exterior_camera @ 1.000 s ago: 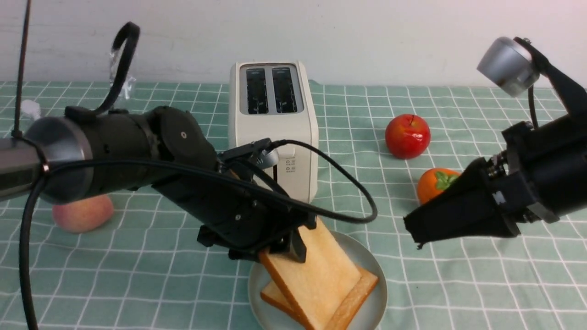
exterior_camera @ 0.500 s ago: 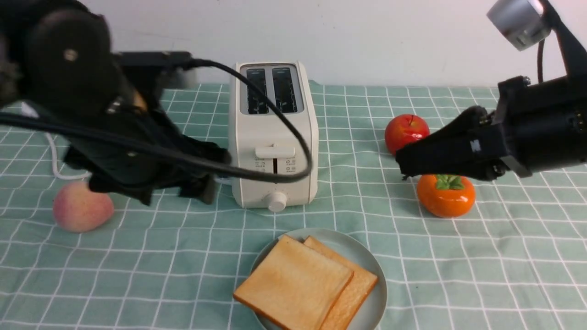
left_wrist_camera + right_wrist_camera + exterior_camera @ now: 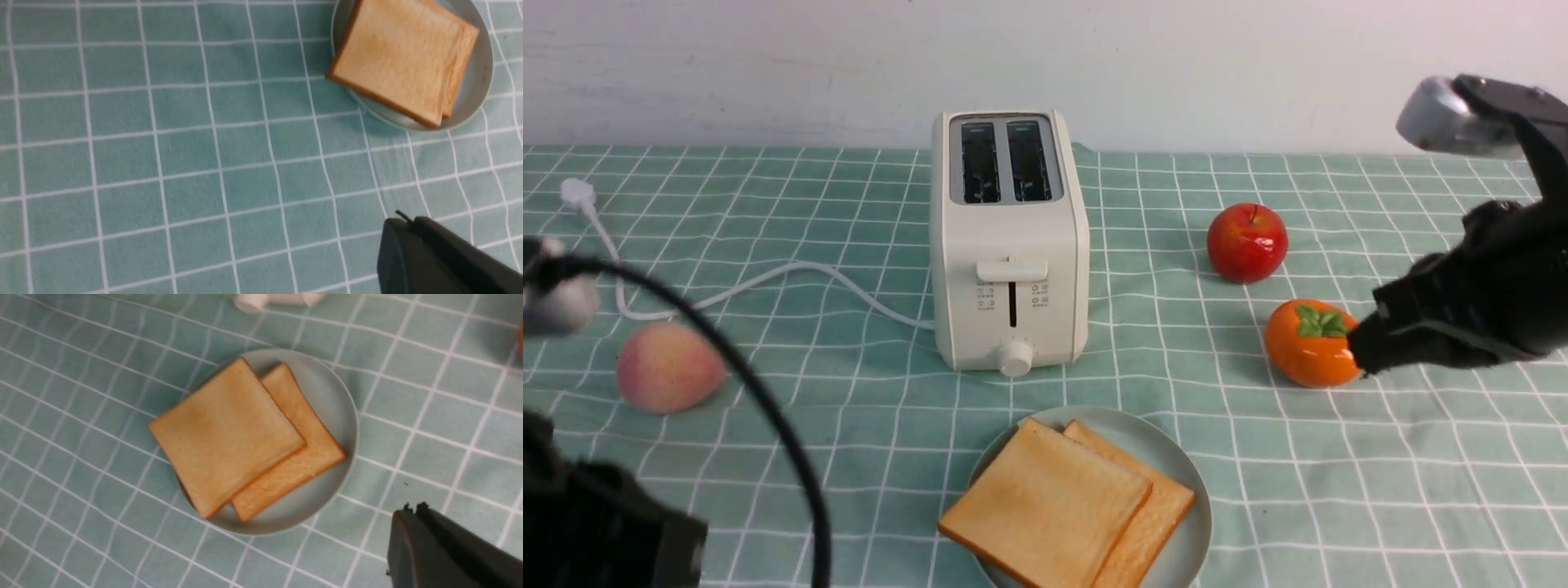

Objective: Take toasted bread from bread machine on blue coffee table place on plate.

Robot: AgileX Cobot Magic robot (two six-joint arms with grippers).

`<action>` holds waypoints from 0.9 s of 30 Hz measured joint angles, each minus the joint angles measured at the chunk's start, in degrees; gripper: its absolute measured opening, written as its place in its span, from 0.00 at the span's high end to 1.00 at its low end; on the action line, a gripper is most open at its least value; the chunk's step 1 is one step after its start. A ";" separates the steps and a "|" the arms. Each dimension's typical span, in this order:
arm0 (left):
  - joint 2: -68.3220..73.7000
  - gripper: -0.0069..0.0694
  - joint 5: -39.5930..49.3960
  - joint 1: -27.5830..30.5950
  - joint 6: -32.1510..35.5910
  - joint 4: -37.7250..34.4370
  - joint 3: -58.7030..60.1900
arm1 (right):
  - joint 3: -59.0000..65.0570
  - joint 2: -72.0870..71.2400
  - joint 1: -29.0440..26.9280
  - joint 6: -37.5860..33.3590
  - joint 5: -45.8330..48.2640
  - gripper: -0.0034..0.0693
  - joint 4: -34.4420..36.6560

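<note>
Here, two slices of toasted bread [image 3: 1066, 510] lie overlapping on the plate [image 3: 1168, 453], before the bread machine [image 3: 1010, 245]. The left gripper [image 3: 408, 223] and right gripper [image 3: 410, 510] are both pressed together, empty, each well apart from the bread on its own side.

Near side of plate [image 3: 1176, 469], toasted bread [image 3: 1045, 510] off-frame; L arm [image 3: 600, 535] blurry.

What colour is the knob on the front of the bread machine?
White; the knob on the bread machine shows best in the front view.
</note>
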 joint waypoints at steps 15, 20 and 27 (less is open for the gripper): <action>-25.97 0.93 -1.33 0.00 -6.11 -12.98 12.90 | 54.75 -47.23 0.00 -3.21 -55.44 0.98 4.46; -33.44 0.93 -2.56 0.00 -5.68 -15.89 14.78 | 65.29 -58.38 0.00 -3.50 -68.79 0.97 6.14; -35.95 0.93 -14.45 0.00 -3.00 -3.44 17.83 | 65.72 -61.92 0.00 -9.28 -65.21 0.97 5.76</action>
